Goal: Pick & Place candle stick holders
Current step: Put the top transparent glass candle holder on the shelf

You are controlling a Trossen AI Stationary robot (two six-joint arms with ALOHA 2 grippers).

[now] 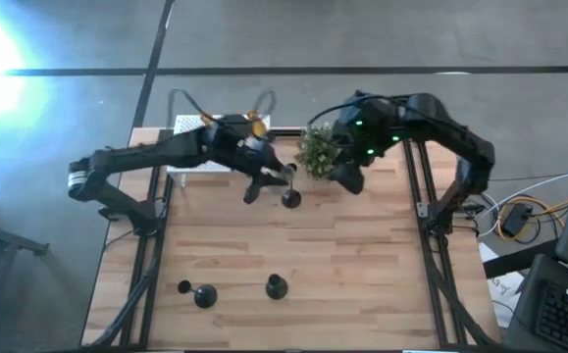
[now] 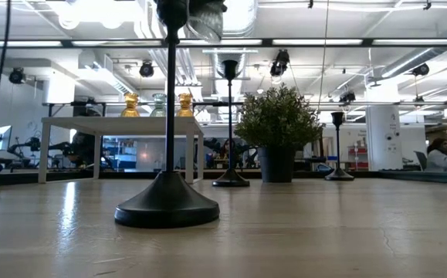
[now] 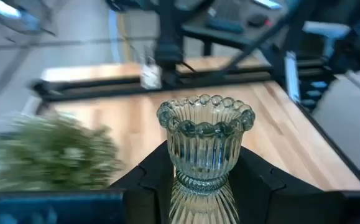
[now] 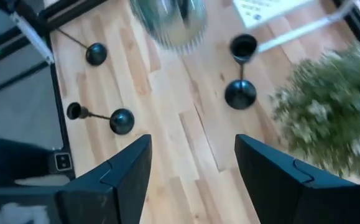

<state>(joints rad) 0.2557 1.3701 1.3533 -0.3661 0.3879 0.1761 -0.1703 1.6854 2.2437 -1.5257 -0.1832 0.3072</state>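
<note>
My left gripper is over the table's far middle, shut on a clear ribbed glass candle holder. That holder shows blurred in the right wrist view. My right gripper is open and empty above the table, beside the green plant. One black holder stands on its round base just near of my left gripper. Two more black holders are toward the near edge, both standing. Amber holders stand on the white box. My left gripper pinches the clear glass holder between its two fingers at the narrow waist below the beaded cup. The cup rises past the fingertips with its rim open. The holder's base is held clear of the table.
The potted plant stands at the far middle between both grippers. The white perforated box sits at the far left corner. Bare wood lies across the table's middle and right. People and desks show in the room beyond.
</note>
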